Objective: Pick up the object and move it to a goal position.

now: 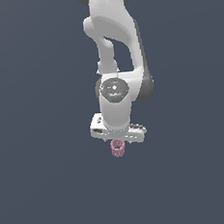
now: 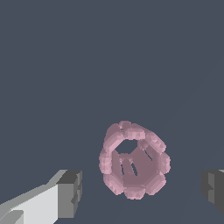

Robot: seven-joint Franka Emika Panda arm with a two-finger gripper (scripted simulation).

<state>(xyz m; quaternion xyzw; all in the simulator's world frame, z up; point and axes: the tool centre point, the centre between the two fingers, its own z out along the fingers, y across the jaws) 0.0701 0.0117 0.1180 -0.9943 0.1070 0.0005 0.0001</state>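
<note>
Writing, brands, labels: none legible on any surface in either view.

Fingers (image 2: 69, 193): two grey pads, spread wide, one on each side of the pink cylinder (image 2: 133, 159), with clear gaps to it on both sides. Neither pad touched it; nothing was held.

Pink cylinder: small, pale pink, hollow, with ribbed lattice sides and a beaded rim. In the wrist view its open end faced the camera and slots showed through the far wall. In the exterior view it (image 1: 117, 148) sat directly beneath the white gripper (image 1: 118, 141), much narrower than it, on the plain dark grey bench (image 1: 43, 188).

Arm (image 1: 113, 51): white, descending from the top of the exterior view, wrist pointing downward.
</note>
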